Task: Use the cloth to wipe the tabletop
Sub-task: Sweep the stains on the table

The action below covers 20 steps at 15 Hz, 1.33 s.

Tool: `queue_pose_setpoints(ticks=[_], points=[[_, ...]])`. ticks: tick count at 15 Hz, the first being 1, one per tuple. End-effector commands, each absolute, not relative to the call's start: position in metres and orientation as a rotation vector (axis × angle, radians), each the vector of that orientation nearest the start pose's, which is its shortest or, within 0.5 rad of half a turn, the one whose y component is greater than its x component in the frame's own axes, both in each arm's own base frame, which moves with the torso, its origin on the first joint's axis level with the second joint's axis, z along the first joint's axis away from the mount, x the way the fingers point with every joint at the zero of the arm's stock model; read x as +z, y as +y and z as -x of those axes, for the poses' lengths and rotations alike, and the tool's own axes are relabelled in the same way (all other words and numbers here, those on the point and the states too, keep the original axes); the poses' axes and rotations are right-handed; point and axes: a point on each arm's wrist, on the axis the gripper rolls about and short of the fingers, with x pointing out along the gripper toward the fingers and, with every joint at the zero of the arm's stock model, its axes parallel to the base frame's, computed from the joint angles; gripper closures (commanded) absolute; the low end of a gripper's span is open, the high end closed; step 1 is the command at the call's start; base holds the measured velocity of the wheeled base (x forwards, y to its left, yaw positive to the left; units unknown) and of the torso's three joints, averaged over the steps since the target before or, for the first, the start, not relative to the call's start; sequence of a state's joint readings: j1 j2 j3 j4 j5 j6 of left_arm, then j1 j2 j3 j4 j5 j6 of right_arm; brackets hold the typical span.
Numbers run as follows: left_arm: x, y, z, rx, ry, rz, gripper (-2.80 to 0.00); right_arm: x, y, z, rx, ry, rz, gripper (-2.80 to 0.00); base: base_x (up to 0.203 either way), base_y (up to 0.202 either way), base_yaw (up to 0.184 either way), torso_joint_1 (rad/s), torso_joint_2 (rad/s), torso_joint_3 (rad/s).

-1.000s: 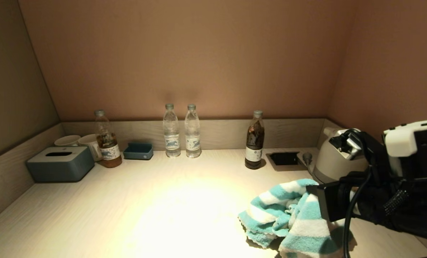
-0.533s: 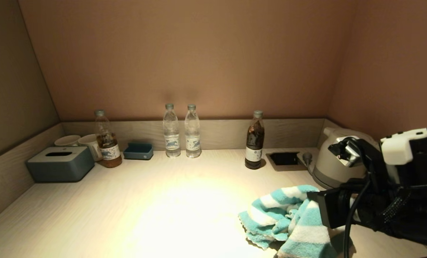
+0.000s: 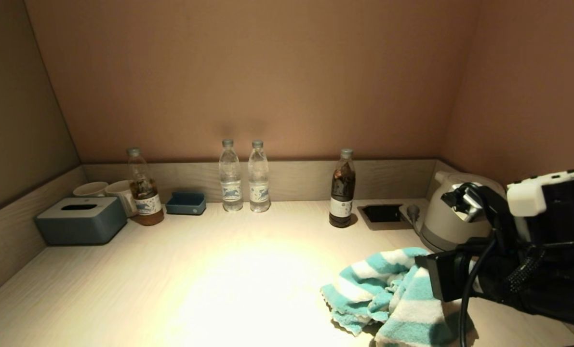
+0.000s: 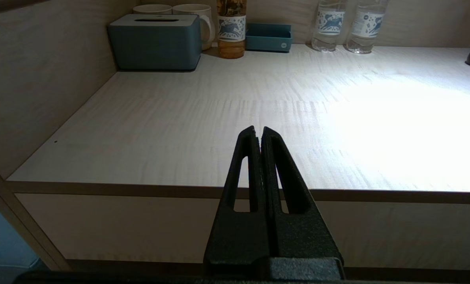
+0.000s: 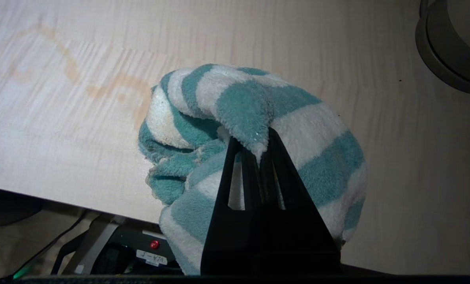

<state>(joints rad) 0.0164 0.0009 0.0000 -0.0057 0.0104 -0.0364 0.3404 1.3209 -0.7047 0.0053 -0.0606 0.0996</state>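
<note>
Change: the right end effector (image 5: 260,152), clamped on a fold of the cloth (image 3: 388,294), has drawn back slightly toward the near right; the cloth trails with it, so a stroke seems under way.
Near edge: part of the cloth overhangs the surface (image 3: 219,289) (a slip-off risk).
Stain: a faint brownish trail (image 5: 81,79), possibly residue.
Open room: broad bare middle.
Far: kettle (image 3: 453,217), bottles at the rim.
Left end effector (image 4: 258,136): pressed closed, empty, parked.

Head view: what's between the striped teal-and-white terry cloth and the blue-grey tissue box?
Only bare pale wood-grain tabletop separates the cloth from the tissue box, as the head view shows.
</note>
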Motion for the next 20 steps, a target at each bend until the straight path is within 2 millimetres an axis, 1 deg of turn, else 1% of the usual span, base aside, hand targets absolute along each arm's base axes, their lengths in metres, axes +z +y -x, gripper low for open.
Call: queue_pose_setpoints(ticks=[1,4,7,8,10,14,17,20], points=[[0.076,0.000,0.023,0.028,-0.005,0.037,0.00,0.189,0.063,-0.193,0.255,0.632,0.010,0.00,0.000,0.000,0.000,0.000,0.00,0.000],[0.076,0.000,0.023,0.028,-0.005,0.037,0.00,0.180,0.061,-0.209,0.235,0.641,0.000,0.00,0.000,0.000,0.000,0.000,0.00,0.000],[0.076,0.000,0.023,0.028,-0.005,0.037,0.00,0.176,0.062,-0.221,0.247,0.642,-0.009,0.00,0.000,0.000,0.000,0.000,0.00,0.000],[0.076,0.000,0.023,0.028,-0.005,0.037,0.00,0.177,0.062,-0.221,0.248,0.640,-0.010,0.00,0.000,0.000,0.000,0.000,0.00,0.000],[0.076,0.000,0.023,0.028,-0.005,0.037,0.00,0.171,0.063,-0.231,0.252,0.659,-0.013,0.00,0.000,0.000,0.000,0.000,0.00,0.000],[0.076,0.000,0.023,0.028,-0.005,0.037,0.00,0.169,0.067,-0.246,0.256,0.660,-0.017,0.00,0.000,0.000,0.000,0.000,0.00,0.000],[0.076,0.000,0.023,0.028,-0.005,0.037,0.00,0.169,0.067,-0.246,0.256,0.660,-0.017,0.00,0.000,0.000,0.000,0.000,0.00,0.000],[0.076,0.000,0.023,0.028,-0.005,0.037,0.00,0.166,0.071,-0.264,0.289,0.676,-0.040,0.00,0.000,0.000,0.000,0.000,0.00,0.000]])
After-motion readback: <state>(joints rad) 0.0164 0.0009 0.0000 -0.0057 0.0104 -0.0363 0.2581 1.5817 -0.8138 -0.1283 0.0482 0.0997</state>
